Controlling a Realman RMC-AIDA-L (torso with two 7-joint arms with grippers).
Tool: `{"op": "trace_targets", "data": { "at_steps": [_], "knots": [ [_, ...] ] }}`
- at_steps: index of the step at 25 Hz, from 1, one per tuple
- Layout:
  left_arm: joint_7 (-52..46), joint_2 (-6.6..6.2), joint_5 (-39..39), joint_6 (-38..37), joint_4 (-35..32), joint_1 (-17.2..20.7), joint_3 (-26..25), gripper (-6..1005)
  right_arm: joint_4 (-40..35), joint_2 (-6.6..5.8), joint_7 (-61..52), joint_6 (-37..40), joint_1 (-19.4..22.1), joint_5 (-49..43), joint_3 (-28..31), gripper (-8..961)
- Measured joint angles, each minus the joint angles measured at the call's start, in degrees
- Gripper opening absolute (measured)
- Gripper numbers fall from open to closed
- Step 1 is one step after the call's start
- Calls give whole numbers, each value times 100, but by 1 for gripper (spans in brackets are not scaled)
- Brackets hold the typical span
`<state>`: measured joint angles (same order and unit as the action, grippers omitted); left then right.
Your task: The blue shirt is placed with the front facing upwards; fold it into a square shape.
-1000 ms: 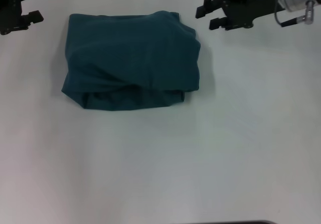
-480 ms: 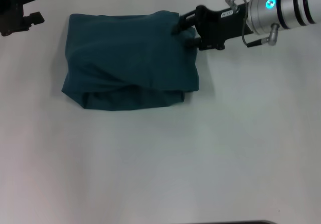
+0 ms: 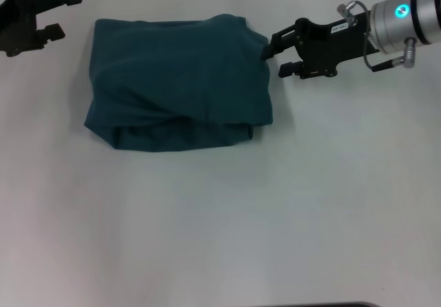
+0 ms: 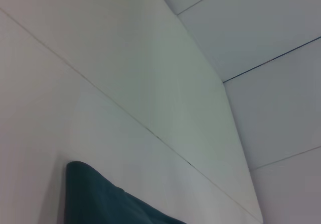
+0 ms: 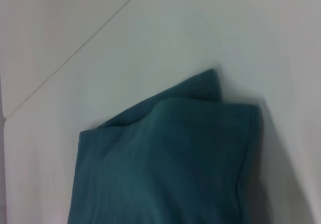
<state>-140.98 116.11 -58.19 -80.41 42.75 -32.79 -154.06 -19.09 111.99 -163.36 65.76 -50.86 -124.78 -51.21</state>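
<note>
While my right claw [image 3: 272, 56] sits with its fingers apart at the far right corner of the blue shirt [image 3: 179, 83], the garment lies as a rumpled, roughly square bundle on the white bench [image 3: 275, 217], spreading from that claw toward nine o'clock. Its long axis runs nine to three, with a loose lower layer poking out along the six o'clock edge. My right arm is plainly the nearer one; its fingertips are at or just touching the cloth, gripping nothing. My left claw [image 3: 52, 11] hangs with its fingers apart off the shirt's far left corner, near but apart from the fabric. Half a second ago my right claw reached over that corner; now it has drawn back toward three o'clock, and the corner it pressed lies flatter. The left has barely shifted.
</note>
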Motion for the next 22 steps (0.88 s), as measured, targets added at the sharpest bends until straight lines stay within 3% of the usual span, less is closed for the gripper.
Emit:
{"op": "trace_targets", "data": {
  "at_steps": [3, 12, 22],
  "knots": [
    [0, 14, 0, -1, -2, 1, -1, 937, 24, 32, -6, -48, 37, 17, 24, 534],
    [-2, 17, 0, -56, 0, 5, -25, 937, 77, 402, 10, -795, -37, 29, 71, 534],
    [1, 27, 1, -40, -8, -5, -3, 936, 69, 440, 61, -1272, -30, 118, 229, 534]
  ]
}}
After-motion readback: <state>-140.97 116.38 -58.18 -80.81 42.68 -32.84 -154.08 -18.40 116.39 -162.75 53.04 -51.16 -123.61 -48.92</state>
